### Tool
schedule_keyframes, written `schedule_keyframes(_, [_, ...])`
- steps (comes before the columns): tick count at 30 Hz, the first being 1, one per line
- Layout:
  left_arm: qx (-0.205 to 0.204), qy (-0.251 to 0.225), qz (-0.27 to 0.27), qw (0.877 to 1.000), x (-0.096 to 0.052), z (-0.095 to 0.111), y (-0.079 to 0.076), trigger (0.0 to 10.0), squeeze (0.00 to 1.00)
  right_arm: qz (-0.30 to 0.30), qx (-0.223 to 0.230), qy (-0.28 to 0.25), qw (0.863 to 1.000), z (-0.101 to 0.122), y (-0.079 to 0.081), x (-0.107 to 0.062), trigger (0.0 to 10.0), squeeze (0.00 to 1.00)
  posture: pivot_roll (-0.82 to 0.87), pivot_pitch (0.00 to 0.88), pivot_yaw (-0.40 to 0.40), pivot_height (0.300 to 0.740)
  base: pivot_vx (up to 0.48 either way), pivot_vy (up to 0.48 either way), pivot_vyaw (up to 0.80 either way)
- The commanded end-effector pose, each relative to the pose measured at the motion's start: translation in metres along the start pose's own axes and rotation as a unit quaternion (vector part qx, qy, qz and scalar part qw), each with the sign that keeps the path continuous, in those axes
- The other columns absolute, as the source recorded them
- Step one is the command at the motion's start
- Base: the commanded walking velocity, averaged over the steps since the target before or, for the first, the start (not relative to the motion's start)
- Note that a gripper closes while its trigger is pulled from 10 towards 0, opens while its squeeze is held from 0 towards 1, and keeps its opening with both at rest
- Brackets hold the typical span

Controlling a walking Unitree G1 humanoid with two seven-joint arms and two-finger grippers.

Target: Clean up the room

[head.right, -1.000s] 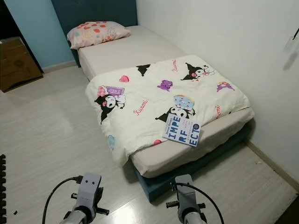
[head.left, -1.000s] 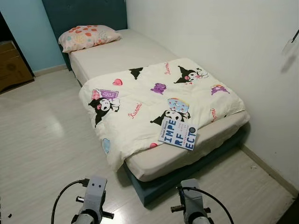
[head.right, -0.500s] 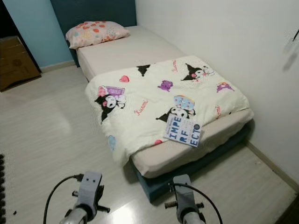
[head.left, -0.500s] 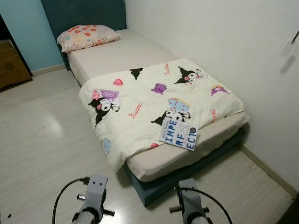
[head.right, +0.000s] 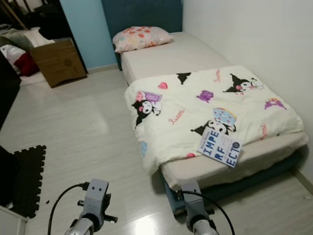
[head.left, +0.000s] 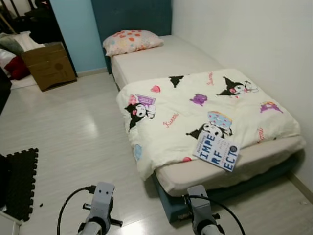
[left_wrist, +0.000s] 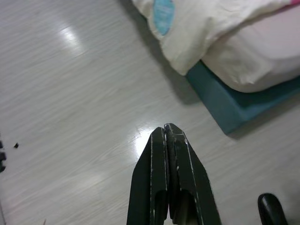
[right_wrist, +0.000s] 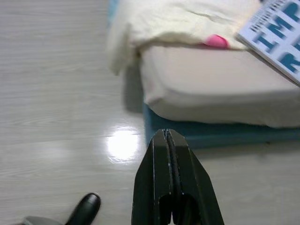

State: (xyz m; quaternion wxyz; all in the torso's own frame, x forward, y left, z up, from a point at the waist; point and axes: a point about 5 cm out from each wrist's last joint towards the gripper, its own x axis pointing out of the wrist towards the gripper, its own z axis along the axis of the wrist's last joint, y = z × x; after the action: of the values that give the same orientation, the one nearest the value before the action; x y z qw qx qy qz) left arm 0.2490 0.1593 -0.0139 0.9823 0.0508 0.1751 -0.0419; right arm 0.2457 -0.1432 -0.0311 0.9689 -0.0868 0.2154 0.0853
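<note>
A white and blue book [head.left: 216, 152] lies flat near the foot of the bed [head.left: 161, 58], on a cream duvet [head.left: 200, 107] printed with cartoon figures. The duvet covers the lower half of the mattress and hangs over its near side. A spotted pink pillow [head.left: 131, 41] rests at the head. My left gripper [left_wrist: 165, 130] is shut and empty above the pale floor beside the bed's blue base. My right gripper [right_wrist: 166, 133] is also shut and empty, low in front of the bed's corner, with the book [right_wrist: 276, 35] just beyond it.
A cardboard box [head.left: 49, 65] stands by the blue wall at the far left, with red and white bundles [head.left: 13, 66] behind it. A black foam mat [head.left: 19, 181] lies on the floor at the left. A white wall runs along the bed's right side.
The camera has swung left, so the bed now sits further right and the bundles and more of the box and foam mat have come into view. Both arms have swung with it.
</note>
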Motion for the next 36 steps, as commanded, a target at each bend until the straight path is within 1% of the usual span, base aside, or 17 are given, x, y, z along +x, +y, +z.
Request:
schedule_keyframes(1, [-0.006,0.013,0.006,1.0,-0.004,-0.0077,0.0021,10.0,0.0,0.009,-0.005,-0.002,1.0,0.0,0.0041,-0.0003,10.0,0.0,-0.03,0.121,0.024,0.74,0.0,0.0,0.8])
schedule_keyframes(12, [-0.008,0.018,-0.008,1.0,-0.0029,-0.0078,-0.0047,10.0,0.0,0.005,-0.006,-0.002,1.0,0.0,0.0023,-0.0002,10.0,0.0,-0.03,0.12,0.026,0.74,0.0,0.0,0.8])
schedule_keyframes(13, [-0.008,0.02,-0.008,1.0,-0.0028,-0.0082,-0.0049,10.0,0.0,0.002,0.007,-0.003,1.0,0.0,0.0022,-0.0003,10.0,0.0,-0.03,0.12,0.026,0.74,0.0,0.0,0.0])
schedule_keyframes(19, [0.001,0.025,-0.007,1.0,-0.0033,-0.0095,-0.0049,10.0,0.0,0.0,0.007,-0.002,1.0,-0.0002,0.0019,-0.0003,10.0,0.0,-0.04,0.122,0.027,0.74,0.0,0.0,0.0])
schedule_keyframes(24, [-0.008,0.027,0.003,1.0,-0.0022,-0.0094,-0.0033,10.0,0.0,-0.002,0.009,-0.003,1.0,-0.0005,0.0013,-0.0006,10.0,0.0,-0.04,0.123,0.027,0.74,0.0,0.0,0.0])
schedule_keyframes(29, [0.001,0.029,-0.002,1.0,-0.0019,-0.0098,-0.0031,10.0,0.0,-0.004,0.01,-0.003,1.0,-0.0004,0.0002,-0.0007,10.0,0.0,-0.04,0.126,0.029,0.74,0.0,-0.317,0.0])
schedule_keyframes(36, [0.001,0.03,0.0,1.0,-0.0023,-0.0103,-0.0032,10.0,0.0,-0.004,0.013,-0.004,1.0,-0.0008,0.0001,-0.0011,10.0,0.0,-0.04,0.126,0.03,0.74,0.0,-0.359,0.0])
